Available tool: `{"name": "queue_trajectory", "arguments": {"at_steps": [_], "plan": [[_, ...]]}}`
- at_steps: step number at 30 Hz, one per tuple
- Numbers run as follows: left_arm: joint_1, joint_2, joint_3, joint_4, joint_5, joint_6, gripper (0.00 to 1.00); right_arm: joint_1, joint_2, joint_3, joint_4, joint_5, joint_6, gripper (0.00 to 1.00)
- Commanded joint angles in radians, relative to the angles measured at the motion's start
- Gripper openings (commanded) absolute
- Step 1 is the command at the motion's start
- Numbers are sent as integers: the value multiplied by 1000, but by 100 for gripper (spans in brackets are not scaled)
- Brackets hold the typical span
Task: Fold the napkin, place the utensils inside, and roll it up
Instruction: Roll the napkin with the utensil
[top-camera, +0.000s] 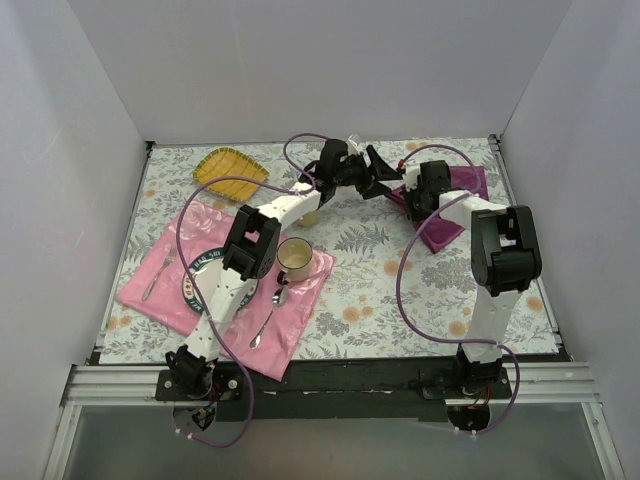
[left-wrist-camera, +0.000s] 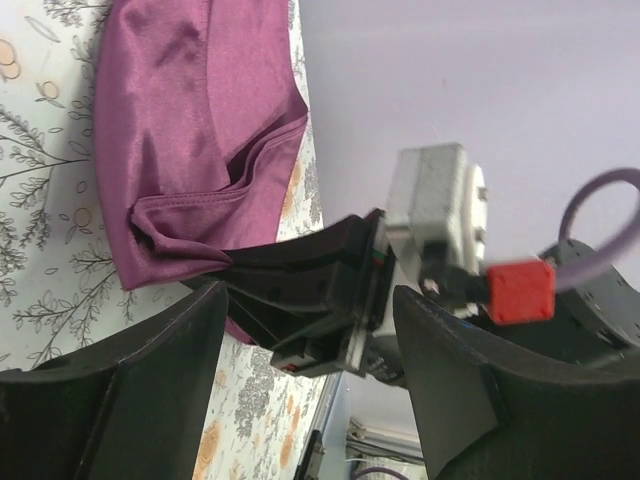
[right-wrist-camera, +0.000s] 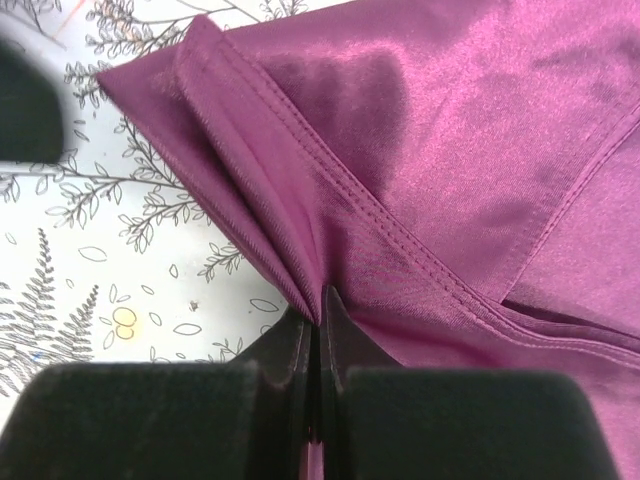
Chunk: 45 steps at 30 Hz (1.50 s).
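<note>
The dark purple satin napkin lies bunched at the back right of the table. My right gripper is shut on a folded edge of it; in the right wrist view the jaws pinch the hemmed fold of the napkin. My left gripper is open and empty, just left of the right gripper. In the left wrist view its fingers stand wide apart, facing the right gripper and the napkin. A slim utensil with a rounded head lies on the pink placemat.
A pink placemat at the near left holds a green-rimmed plate, a fork and a mug. A yellow dish sits at the back left. White walls close in the table on three sides.
</note>
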Motion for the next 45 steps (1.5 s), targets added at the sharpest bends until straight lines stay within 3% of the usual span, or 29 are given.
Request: {"name": "queue_trajectory", "arguments": {"at_steps": [1,8,16,20,27,33,40,45], "plan": [[10,-192,6,35,53,26,67,-2,82,1,-230,-73,67,1],[35,-304,-117,99,102,17,67,-2,103,84,-362,-123,120,1],[66,-462,-120,-198,-5,311,68,13,169,170,-503,-255,230,1],[67,-593,-299,-235,-66,409,68,20,201,236,-563,-298,271,1],[64,-775,-545,-240,-115,499,66,21,289,323,-577,-545,342,1],[23,-806,-664,-221,-155,525,59,18,367,372,-581,-617,345,1],[-60,-702,-718,-163,-247,525,31,-13,465,470,-636,-688,275,1],[-63,-613,-703,-111,-307,509,21,-51,507,510,-682,-717,258,1]]}}
